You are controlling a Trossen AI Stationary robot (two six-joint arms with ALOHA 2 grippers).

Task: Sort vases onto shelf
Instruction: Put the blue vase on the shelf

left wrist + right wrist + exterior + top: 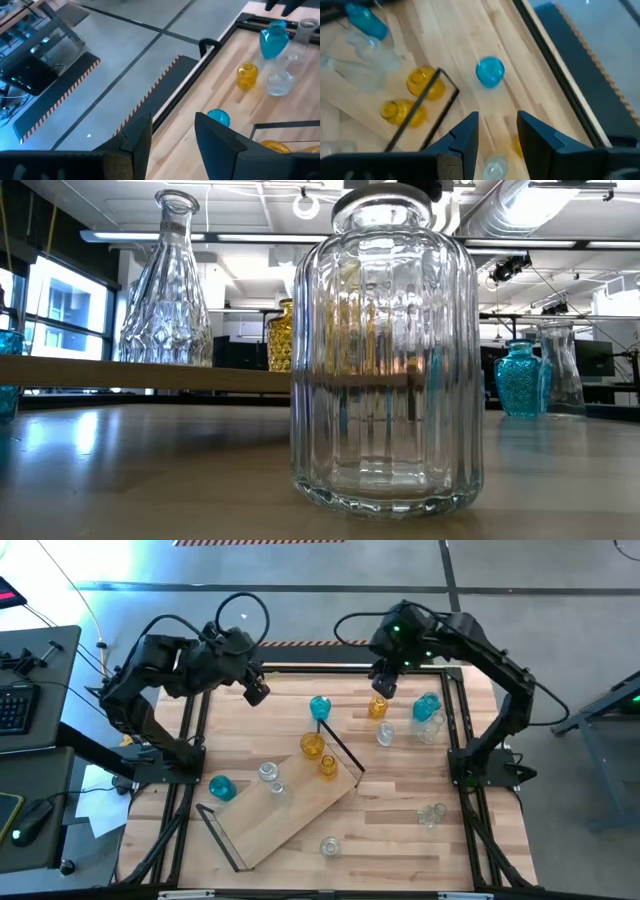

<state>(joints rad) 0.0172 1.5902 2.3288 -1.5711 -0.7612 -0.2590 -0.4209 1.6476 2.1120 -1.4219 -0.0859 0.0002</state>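
Note:
The shelf, a light-wood board with black wire ends, lies slantwise on the table. On it stand two amber vases and two clear ones. Loose on the tabletop are teal vases, an amber one and several clear ones. My right gripper hangs open high above the loose amber vase. My left gripper is open in the air near the far left edge, nothing between its fingers.
A black frame borders the tabletop. A clear ribbed vase stands close to the near edge, another clear one at near right. A desk with a keyboard is off the table's left.

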